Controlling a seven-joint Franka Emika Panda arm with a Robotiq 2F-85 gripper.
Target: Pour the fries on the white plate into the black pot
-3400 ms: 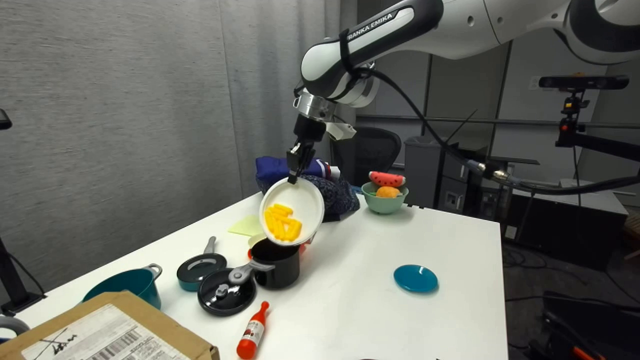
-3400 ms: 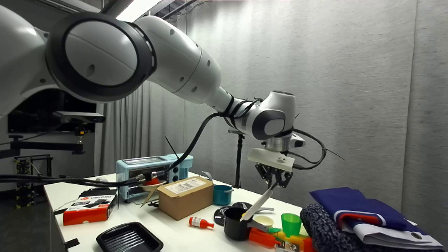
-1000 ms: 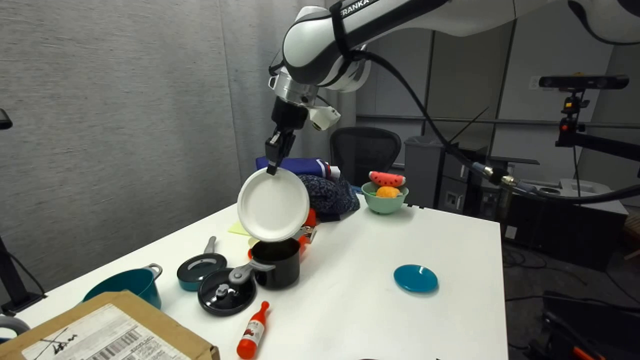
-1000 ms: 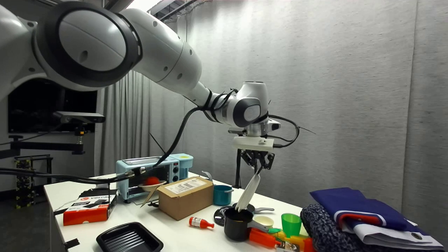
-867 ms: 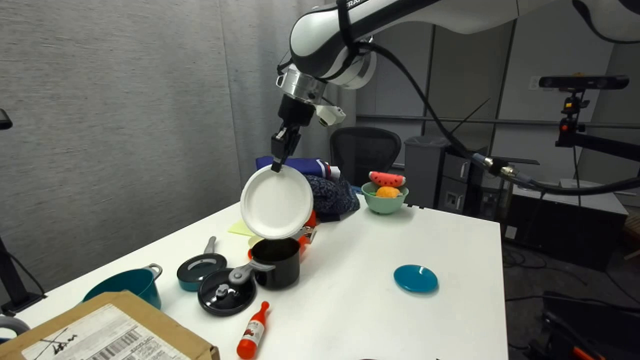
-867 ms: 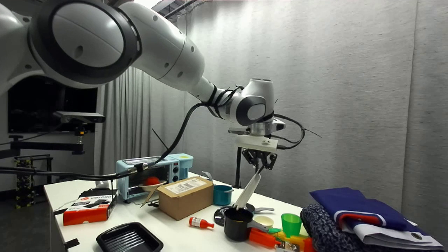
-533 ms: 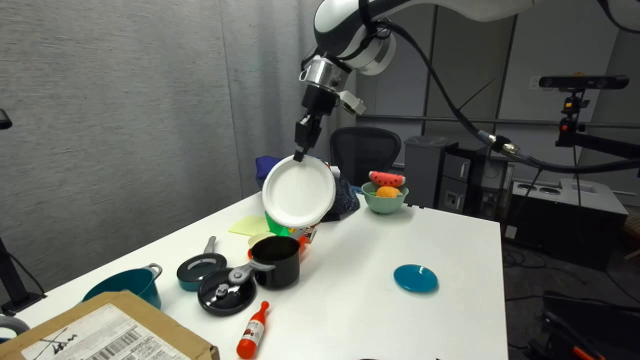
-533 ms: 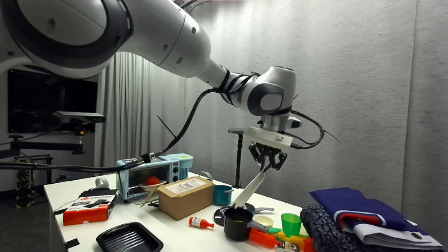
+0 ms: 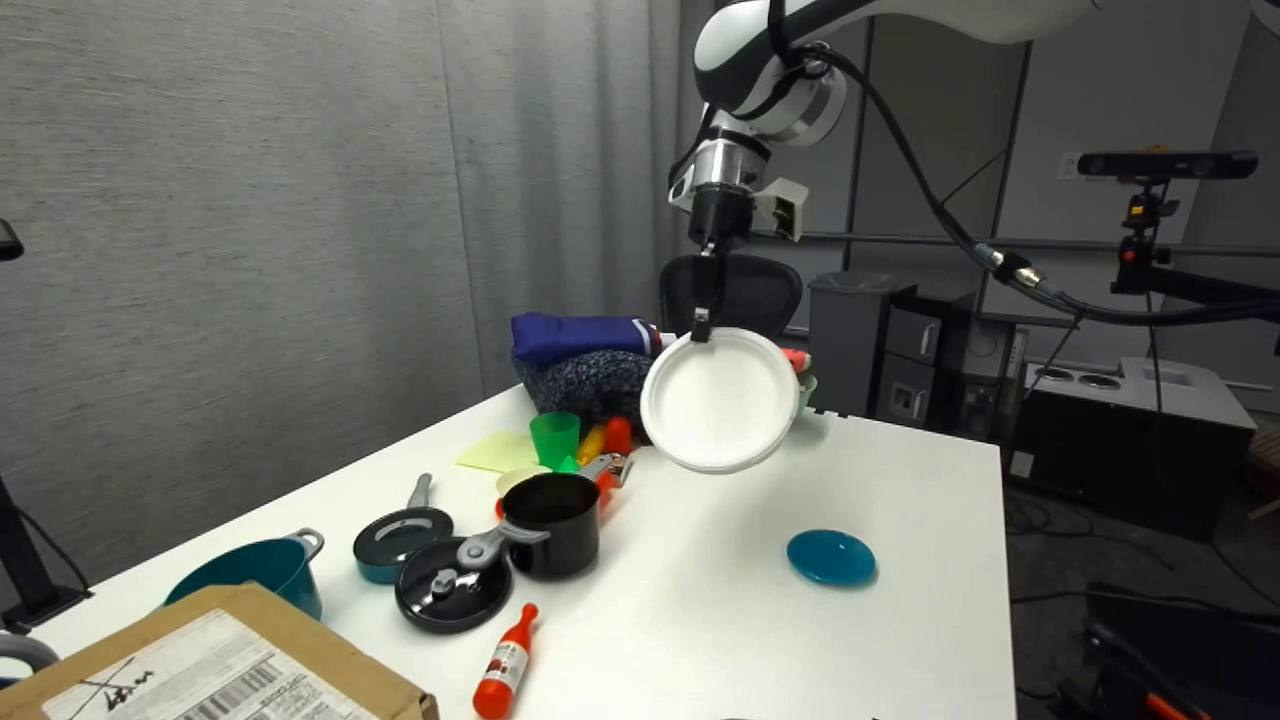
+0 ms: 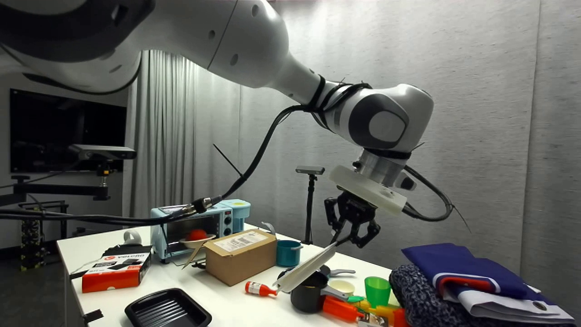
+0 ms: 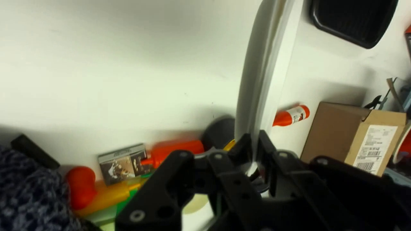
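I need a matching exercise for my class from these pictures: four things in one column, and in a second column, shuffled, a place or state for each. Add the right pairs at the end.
Column one
1. White plate
2. Fries
3. Blue dish
4. Cardboard box

Column two
A. Round, lying on the table
B. Bearing a printed white label
C. Seen inside the black pot
D. Tilted, held at its edge by the gripper

Right pairs: 1-D; 2-C; 3-A; 4-B

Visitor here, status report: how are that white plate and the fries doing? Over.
Claw shut on tilted white plate. Some fries visible in black pot; none showing on plate. Teal dish on table, possibly in the way when lowering.
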